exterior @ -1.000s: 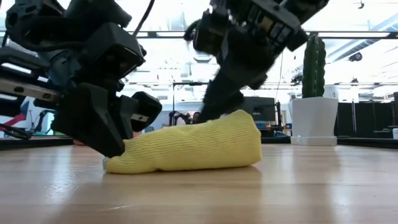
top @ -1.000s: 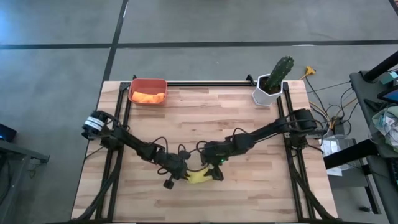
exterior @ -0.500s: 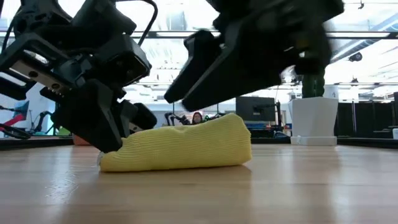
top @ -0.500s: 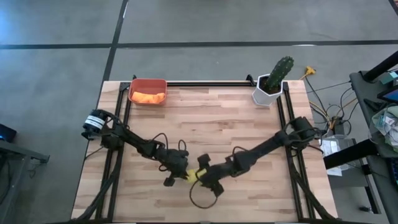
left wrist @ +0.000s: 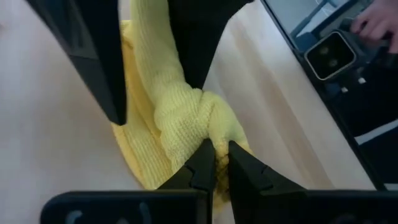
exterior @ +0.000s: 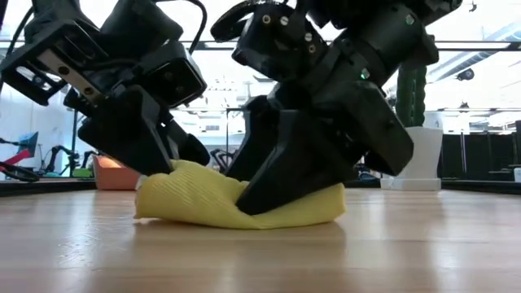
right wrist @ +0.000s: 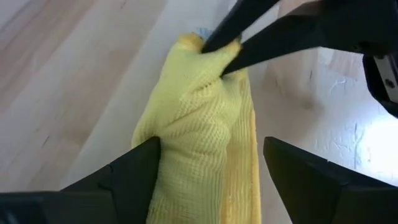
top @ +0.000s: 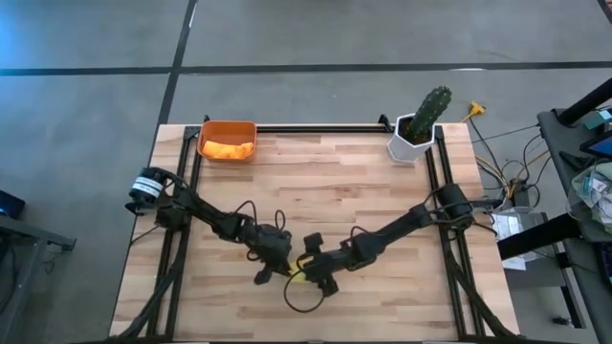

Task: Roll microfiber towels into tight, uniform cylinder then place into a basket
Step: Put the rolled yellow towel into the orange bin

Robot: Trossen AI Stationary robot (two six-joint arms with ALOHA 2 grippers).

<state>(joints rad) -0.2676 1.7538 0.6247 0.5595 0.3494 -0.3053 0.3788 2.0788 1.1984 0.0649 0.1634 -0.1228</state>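
A yellow microfiber towel (exterior: 203,199), loosely rolled, lies on the wooden table near its front middle (top: 297,275). My left gripper (left wrist: 216,150) is shut on the roll's left end (exterior: 175,167). My right gripper (right wrist: 211,152) is open, with one finger on each side of the roll's right end (exterior: 326,203), pointing along it. The basket (top: 228,139) stands at the far left with an orange towel (top: 229,149) inside. My left gripper pinches a bunched fold at the roll's left end (left wrist: 208,127) between its two fingertips, coming slanting down from the table's left. That end is raised a little; the remainder of the roll lies on the table. My right gripper's one finger (right wrist: 140,168) lies against the roll's side (right wrist: 171,155); the other finger (right wrist: 301,174) stands apart from it. The fingers slant down from the right, along the roll. The near finger (exterior: 297,175) stands where the roll's top dips.
A white pot with a green cactus (top: 419,122) stands at the far right corner. A cable loop (top: 301,301) hangs from my right gripper. Bare wood (top: 335,182) spreads across the table's middle and far part.
My right gripper has come down and toward the table's near left, rolling its wrist, and now straddles the roll's right end. My left gripper has rolled in place, still shut. The towel, before a plump even roll, now dips in the middle with its left end raised.
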